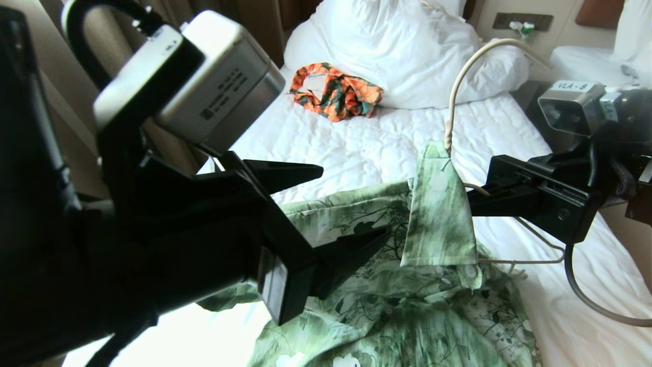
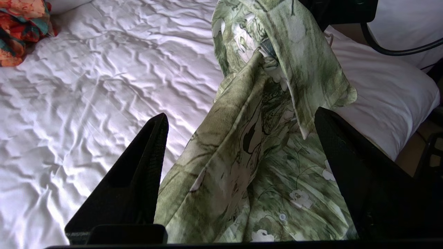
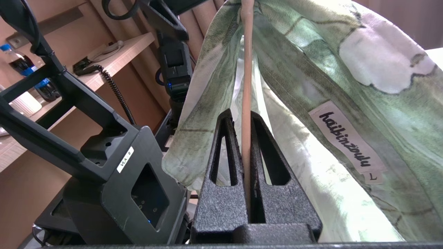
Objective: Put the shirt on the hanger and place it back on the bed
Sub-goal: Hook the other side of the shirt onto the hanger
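Up close, the right claw [image 3: 246, 138] is clamped tight on the hanger [image 3: 246, 86], its two fingers pressed against the cream wire on either side, and the shirt [image 1: 407, 285] is draped over that wire — the collar sits up by the hook while the rest spills down in green folds onto the bed [image 1: 356, 148]. A pale label with an L shows inside the collar in the right wrist view. The left claw [image 1: 338, 209] hangs just above the shirt with its fingers spread wide, gripping nothing; in the left wrist view a ridge of the fabric rises between the two black fingers without touching either. The hanger's hook [image 1: 463, 76] curves up above the right claw. Farther up the wrinkled white sheet lies an orange-and-green garment [image 1: 337, 92], resting against a big white pillow [image 1: 407, 46]. Beyond the right arm a second white bed [image 1: 591, 61] stands beside a wall plate — and in the right wrist view a wooden shelf [image 3: 114, 58] carries a corded telephone [image 3: 97, 57] and a water bottle [image 3: 20, 65].
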Controlling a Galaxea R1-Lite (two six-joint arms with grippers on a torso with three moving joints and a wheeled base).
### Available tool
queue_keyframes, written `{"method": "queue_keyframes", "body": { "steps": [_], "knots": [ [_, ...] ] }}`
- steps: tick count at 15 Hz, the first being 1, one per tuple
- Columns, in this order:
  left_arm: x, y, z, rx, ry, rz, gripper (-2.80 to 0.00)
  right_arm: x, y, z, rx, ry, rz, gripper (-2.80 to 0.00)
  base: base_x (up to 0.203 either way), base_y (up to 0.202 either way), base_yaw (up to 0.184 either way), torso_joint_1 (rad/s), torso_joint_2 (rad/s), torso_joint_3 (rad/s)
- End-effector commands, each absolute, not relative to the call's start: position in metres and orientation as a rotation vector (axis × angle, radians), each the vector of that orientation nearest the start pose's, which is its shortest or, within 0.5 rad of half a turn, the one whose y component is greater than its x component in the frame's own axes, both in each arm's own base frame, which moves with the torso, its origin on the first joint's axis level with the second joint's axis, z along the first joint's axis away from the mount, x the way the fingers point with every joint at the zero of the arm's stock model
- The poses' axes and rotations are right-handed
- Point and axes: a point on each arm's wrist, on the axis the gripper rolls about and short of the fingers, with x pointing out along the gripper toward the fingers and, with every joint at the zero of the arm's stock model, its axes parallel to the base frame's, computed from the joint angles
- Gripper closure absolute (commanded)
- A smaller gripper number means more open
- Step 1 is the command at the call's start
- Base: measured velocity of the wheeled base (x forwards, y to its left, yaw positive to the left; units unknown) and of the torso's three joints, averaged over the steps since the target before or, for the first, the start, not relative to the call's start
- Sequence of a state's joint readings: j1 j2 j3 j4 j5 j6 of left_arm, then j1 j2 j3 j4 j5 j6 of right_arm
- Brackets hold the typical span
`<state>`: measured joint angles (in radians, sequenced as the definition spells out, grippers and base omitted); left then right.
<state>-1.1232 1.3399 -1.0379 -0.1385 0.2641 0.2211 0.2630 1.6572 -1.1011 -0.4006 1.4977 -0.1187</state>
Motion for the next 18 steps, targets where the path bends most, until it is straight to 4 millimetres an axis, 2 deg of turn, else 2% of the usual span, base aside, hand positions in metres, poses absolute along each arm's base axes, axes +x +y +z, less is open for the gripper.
{"method": "queue_keyframes", "body": {
  "steps": [1, 8, 15, 16, 18],
  "knots": [
    [0.108, -0.212, 0.290, 0.338, 0.059, -0.872, -2.80, 0.276, 0.098, 0.260, 0.010, 0.030, 1.771, 0.00, 0.000, 0.000, 0.000, 0.000, 0.00, 0.000],
    [0.127, -0.248, 0.284, 0.365, 0.076, -0.870, -2.80, 0.272, 0.092, 0.265, 0.007, 0.023, 1.755, 0.00, 0.000, 0.000, 0.000, 0.000, 0.00, 0.000],
    [0.137, -0.262, 0.275, 0.424, 0.083, -0.866, -2.80, 0.270, 0.088, 0.269, -0.001, 0.012, 1.743, 0.00, 0.000, 0.000, 0.000, 0.000, 0.00, 0.000],
    [0.137, -0.262, 0.275, 0.425, 0.084, -0.866, 0.00, 0.270, 0.088, 0.269, 0.000, 0.013, 1.743, 0.00, 0.000, 0.000, 0.000, 0.000, 0.00, 0.000],
    [0.137, -0.262, 0.275, 0.424, 0.083, -0.866, 0.00, 0.269, 0.087, 0.270, 0.007, 0.021, 1.742, 0.00, 0.000, 0.000, 0.000, 0.000, 0.00, 0.000]
  ]
}}
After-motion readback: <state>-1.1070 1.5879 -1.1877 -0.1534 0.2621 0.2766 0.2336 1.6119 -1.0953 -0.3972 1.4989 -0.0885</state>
